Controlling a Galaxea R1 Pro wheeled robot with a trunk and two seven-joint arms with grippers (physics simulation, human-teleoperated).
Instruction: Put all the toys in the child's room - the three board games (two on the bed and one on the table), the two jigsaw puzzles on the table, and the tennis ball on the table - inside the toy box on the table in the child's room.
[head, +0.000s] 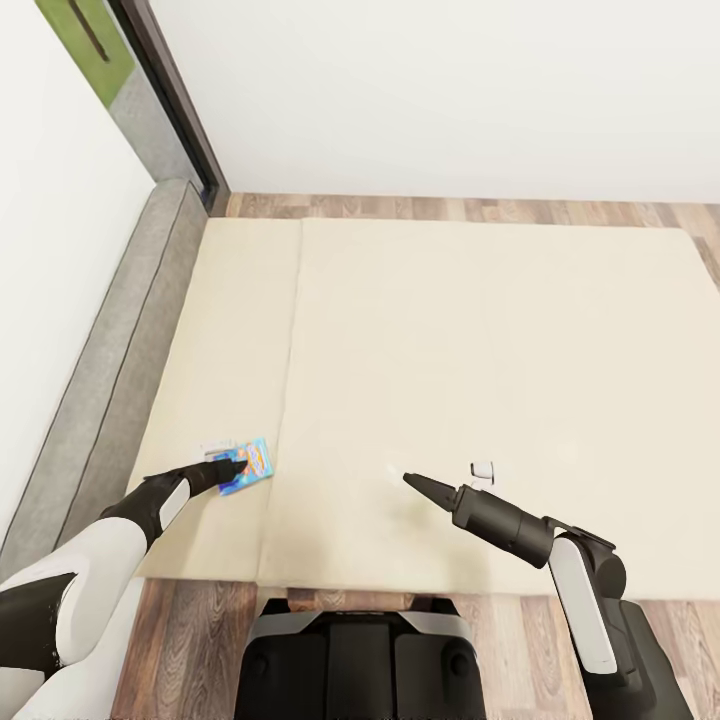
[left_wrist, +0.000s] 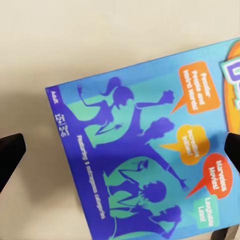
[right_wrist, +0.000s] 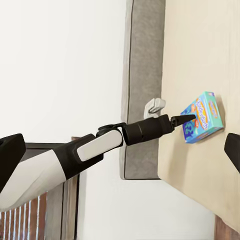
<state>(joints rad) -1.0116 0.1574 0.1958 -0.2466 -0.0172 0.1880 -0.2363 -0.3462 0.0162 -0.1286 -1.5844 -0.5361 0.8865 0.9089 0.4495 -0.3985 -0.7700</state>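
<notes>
Board game (head: 245, 467) on bed (head: 480, 380) — left gripper (head: 233, 466) over it

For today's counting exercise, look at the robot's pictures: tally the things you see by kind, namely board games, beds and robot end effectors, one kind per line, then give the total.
Board games: 1, the blue board game lying on the mattress
Beds: 1, the cream bed
End effectors: 2, the left end effector at the game and the right end effector above the mattress
Total: 4
</notes>
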